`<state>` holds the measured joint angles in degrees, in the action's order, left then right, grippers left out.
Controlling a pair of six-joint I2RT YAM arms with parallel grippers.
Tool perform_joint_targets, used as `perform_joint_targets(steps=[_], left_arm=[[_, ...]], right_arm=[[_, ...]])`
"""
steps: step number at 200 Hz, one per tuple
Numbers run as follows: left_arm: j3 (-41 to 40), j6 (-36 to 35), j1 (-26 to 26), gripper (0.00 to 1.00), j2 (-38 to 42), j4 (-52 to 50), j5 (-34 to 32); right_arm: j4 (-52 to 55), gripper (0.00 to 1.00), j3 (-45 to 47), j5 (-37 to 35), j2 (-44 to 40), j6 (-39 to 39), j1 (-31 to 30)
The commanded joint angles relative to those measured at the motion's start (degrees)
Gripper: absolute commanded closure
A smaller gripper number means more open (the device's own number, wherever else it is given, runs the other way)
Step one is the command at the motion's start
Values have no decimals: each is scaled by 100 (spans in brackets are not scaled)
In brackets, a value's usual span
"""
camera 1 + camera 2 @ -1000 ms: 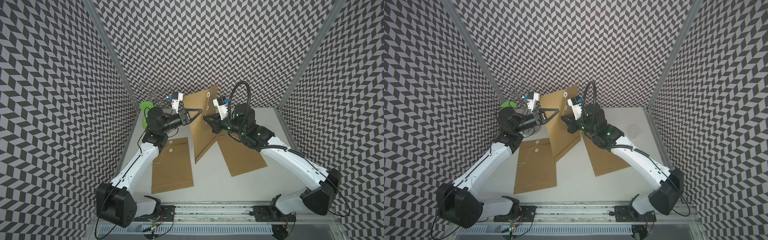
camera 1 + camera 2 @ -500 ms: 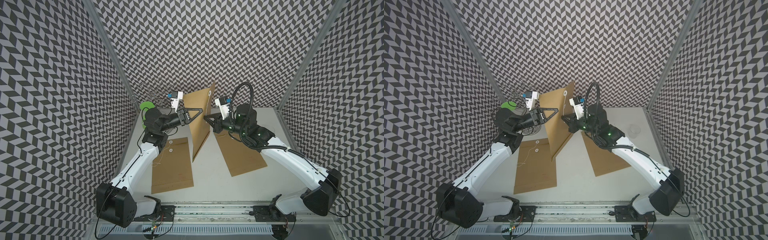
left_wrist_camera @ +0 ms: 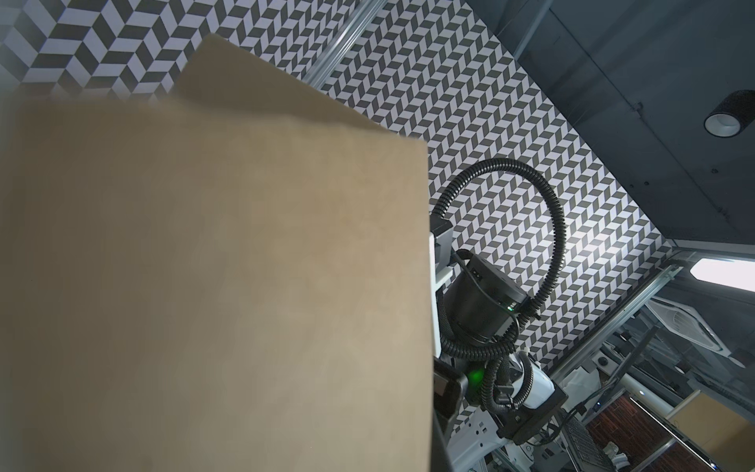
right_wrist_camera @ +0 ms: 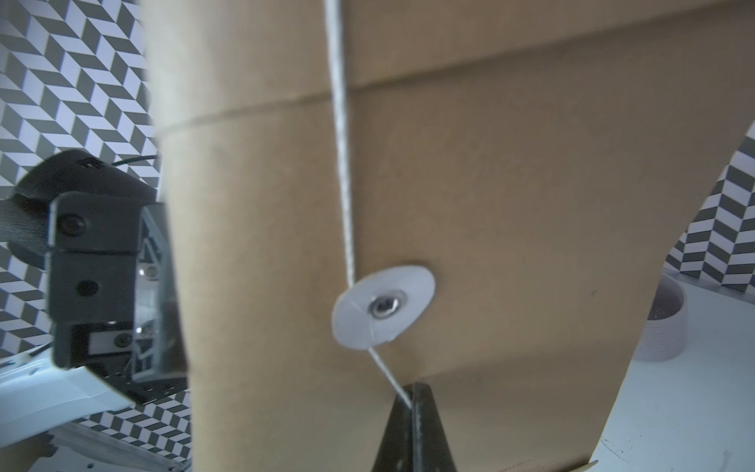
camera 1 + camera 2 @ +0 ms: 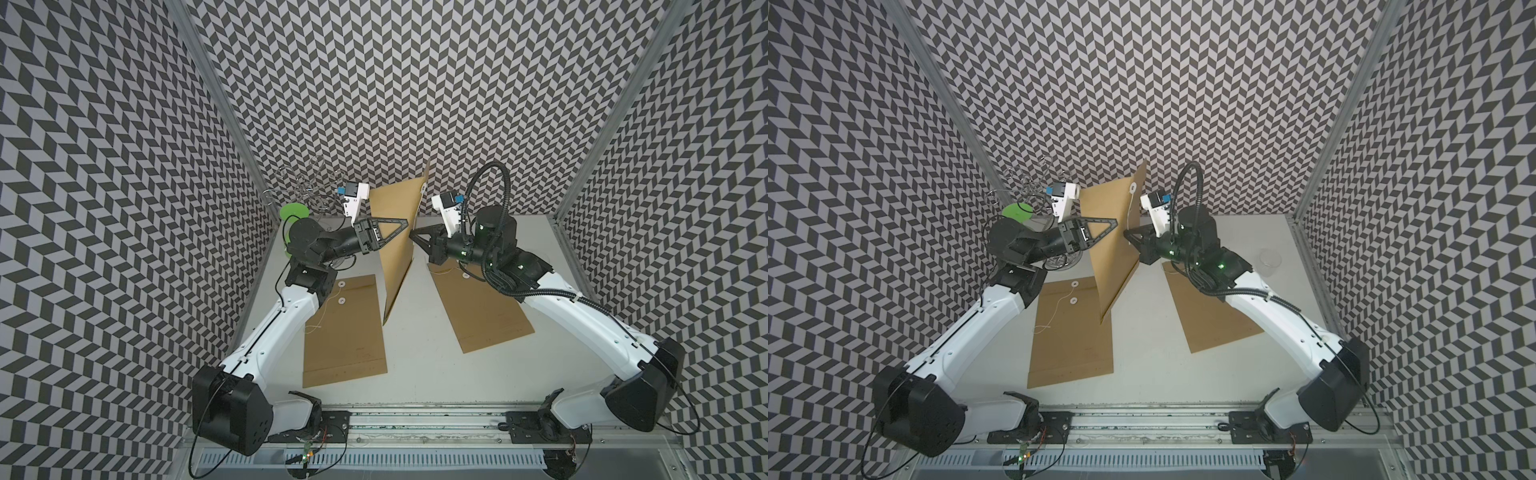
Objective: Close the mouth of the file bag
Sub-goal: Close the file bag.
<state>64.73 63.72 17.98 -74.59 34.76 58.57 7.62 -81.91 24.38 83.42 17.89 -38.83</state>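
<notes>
While two file bags (image 5: 343, 328) (image 5: 482, 307) are lying flat, the left gripper (image 5: 406, 222) is clamping a third bag (image 5: 398, 266) upright, the right gripper (image 5: 412, 235) pinching its string (image 4: 342, 163).

Back-left corner: a tangled wire rack (image 5: 301, 187) stands against the chevron wall (image 5: 374, 83), with a green disc (image 5: 294, 211) close against it. Over on the right of the white table (image 5: 1154, 361), a clear cup (image 5: 1269, 262) sits upright, well apart from the rack.
</notes>
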Motion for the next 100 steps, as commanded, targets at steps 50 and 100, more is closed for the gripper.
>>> perform_joint_targets(steps=[50,100], left_arm=[[240,-79,140,100,99,479,281],[277,-79,157,100,116,470,368]], right_arm=[[-215,100,115,424,68,154,-15],[-90,94,22,226,90,49,85]])
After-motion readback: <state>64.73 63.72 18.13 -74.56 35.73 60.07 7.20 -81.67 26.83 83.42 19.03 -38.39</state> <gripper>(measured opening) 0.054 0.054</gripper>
